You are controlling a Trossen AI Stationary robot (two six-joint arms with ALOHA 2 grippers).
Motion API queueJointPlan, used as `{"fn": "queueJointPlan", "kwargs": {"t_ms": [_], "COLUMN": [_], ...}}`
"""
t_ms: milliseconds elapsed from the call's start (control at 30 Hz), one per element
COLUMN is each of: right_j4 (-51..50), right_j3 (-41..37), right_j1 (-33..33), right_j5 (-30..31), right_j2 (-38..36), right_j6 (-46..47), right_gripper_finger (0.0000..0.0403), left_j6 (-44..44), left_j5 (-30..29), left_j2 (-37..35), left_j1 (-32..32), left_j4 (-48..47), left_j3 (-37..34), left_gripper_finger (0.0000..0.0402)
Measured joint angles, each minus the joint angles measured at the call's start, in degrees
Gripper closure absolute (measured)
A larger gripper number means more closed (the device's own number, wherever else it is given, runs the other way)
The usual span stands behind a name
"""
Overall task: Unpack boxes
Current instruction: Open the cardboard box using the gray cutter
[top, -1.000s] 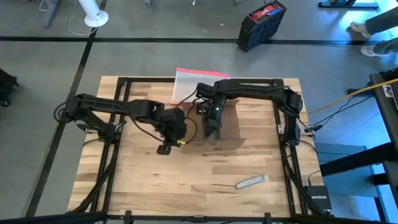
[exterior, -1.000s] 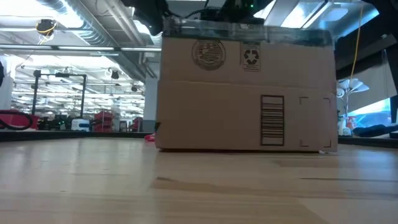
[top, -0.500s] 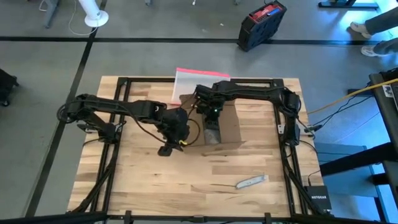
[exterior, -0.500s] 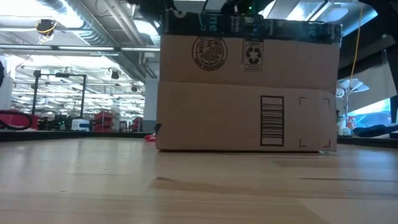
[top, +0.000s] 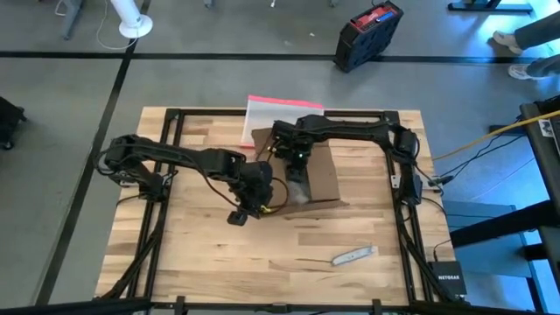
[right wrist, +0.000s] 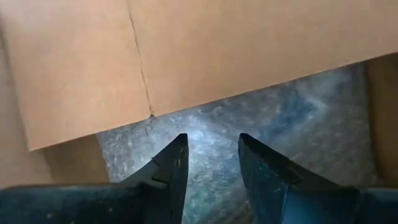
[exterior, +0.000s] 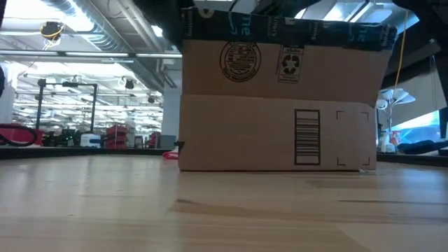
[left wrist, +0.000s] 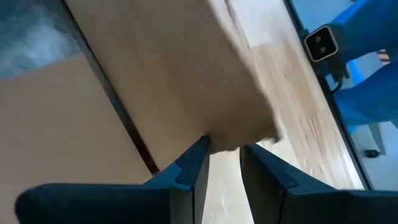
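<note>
The brown cardboard box (top: 322,179) stands on the table with its top open; in the low view the box (exterior: 276,119) shows a black printed tape strip (exterior: 280,28) on its raised near flap and a barcode label. Grey bubble wrap (right wrist: 280,118) lies inside it. My right gripper (right wrist: 213,146) points down into the box (top: 297,179), open, above the wrap. My left gripper (left wrist: 225,158) is at the box's near left side (top: 273,203), open, with its fingertips at a flap's free corner. My left gripper has one fingertip (left wrist: 200,149) at the edge of a box flap, close beside the flap's free corner (left wrist: 249,134), coming at it slanting down from the table's left. I cannot tell whether it touches the flap; table shows through the gap between the fingers.
A clear pouch with a pink-red edge (top: 271,114) lies behind the box at the table's far edge. A small pale tool (top: 353,255) lies near the front right. A black and red case (top: 367,33) stands on the floor beyond the table.
My left gripper has moved down and toward the table's right, up to the box. My right gripper has turned about its wrist and sunk into the box. The box's near flap, with the black tape, has tilted further up in the low view.
</note>
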Motion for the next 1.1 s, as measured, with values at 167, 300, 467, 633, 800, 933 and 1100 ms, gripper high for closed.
{"fn": "queueJointPlan", "kwargs": {"t_ms": [167,300,467,633,800,933,1100], "right_j4": [0.73,1.79,-2.29,-7.26,-4.37,0.68,2.45], "right_j3": [0.00,-0.02,-0.04,-0.04,-0.04,-0.04,-0.04], "right_j1": [0.00,-0.03,-0.50,-0.59,-0.48,0.29,0.24], "right_j5": [-2.54,-6.63,-10.57,-13.06,-21.68,-25.55,-27.63], "right_j2": [1.57,1.60,1.60,1.24,1.20,1.20,1.20], "right_j6": [1.96,4.15,4.08,1.86,4.19,7.56,8.67], "right_gripper_finger": [0.0272,0.0272,0.0272,0.0272,0.0271,0.0271,0.0271], "left_j6": [-0.02,-0.22,-0.47,-1.23,-1.32,-1.57,-1.83], "left_j5": [-0.08,-0.54,-0.60,-0.28,-1.67,-2.67,-3.09], "left_j2": [2.17,3.45,3.50,3.50,3.47,3.45,3.39], "left_j1": [-0.46,-1.00,-0.99,-0.81,-0.83,-0.93,-1.25], "left_j4": [-0.55,-0.63,-0.60,-0.60,-0.56,-0.89,-1.01], "left_j3": [-0.02,-0.02,-0.07,-0.11,-0.11,-0.11,-0.11], "left_gripper_finger": [0.0318,0.0318,0.0318,0.0318,0.0318,0.0318,0.0318]}}
